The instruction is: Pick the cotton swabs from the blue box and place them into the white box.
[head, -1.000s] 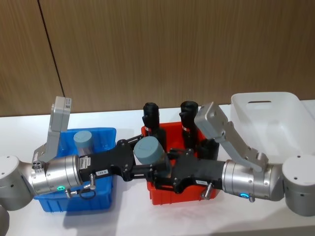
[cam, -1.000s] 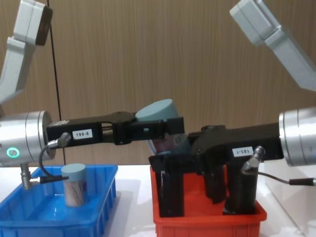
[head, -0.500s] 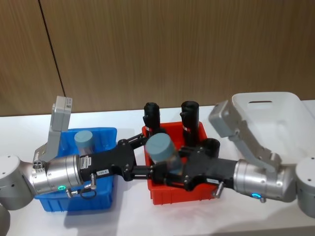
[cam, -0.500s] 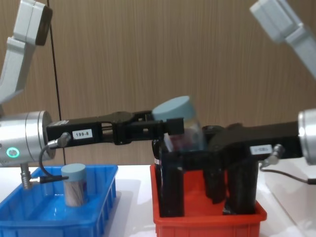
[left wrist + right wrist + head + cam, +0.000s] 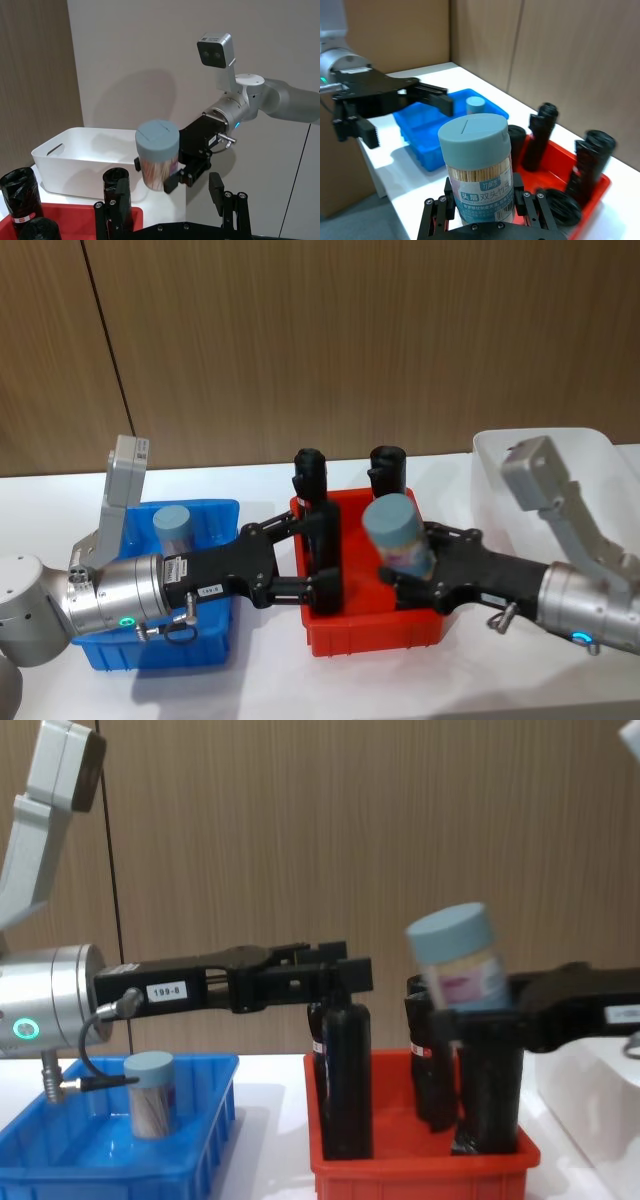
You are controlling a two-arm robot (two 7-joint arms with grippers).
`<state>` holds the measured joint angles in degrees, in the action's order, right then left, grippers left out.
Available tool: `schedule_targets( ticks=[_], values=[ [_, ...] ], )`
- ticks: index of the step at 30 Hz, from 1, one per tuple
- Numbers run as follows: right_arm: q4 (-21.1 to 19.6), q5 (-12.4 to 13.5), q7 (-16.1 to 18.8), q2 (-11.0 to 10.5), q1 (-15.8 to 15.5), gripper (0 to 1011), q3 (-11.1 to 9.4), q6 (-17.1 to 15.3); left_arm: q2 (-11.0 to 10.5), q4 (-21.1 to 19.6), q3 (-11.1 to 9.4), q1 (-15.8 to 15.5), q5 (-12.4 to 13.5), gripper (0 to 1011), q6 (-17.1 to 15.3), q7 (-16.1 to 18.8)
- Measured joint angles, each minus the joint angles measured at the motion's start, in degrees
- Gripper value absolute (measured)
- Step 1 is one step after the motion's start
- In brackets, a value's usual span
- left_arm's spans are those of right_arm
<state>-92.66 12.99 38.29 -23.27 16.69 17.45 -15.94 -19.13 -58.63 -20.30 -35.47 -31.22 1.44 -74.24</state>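
Note:
A cotton swab jar [image 5: 393, 531] with a pale blue lid hangs tilted over the red bin, and my right gripper [image 5: 407, 562] is shut on it. The same jar [image 5: 455, 960] rides above the black rolls, and the right wrist view shows it [image 5: 480, 165] between the fingers [image 5: 439, 212]. My left gripper [image 5: 306, 556] stands open with nothing in it over the gap between the blue box and the red bin. A second jar [image 5: 172, 528] stands upright in the blue box [image 5: 120, 645]. The white box [image 5: 545, 475] sits at the far right.
A red bin [image 5: 365, 635] with several tall black rolls [image 5: 310, 480] stands between the blue box and the white box, directly under both grippers. A wooden wall rises behind the white table [image 5: 50, 490].
The jar left my left gripper's fingers and went right with my right gripper, away from the left arm and closer to the white box. The left gripper stays open in place.

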Motion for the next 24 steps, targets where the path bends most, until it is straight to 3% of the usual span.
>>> schedule_targets(
  ticks=[14, 24],
  values=[
    [-0.39, 4.95, -6.24, -5.09, -2.33, 650, -4.31, 1.07, 0.00, 0.00, 0.00, 0.00, 0.00, 1004, 0.00, 0.00],
    [3.48, 5.96, -11.35, -6.14, -1.00, 649, -6.15, 1.70, 0.00, 0.00, 0.00, 0.00, 0.00, 1004, 0.00, 0.01]
  ],
)
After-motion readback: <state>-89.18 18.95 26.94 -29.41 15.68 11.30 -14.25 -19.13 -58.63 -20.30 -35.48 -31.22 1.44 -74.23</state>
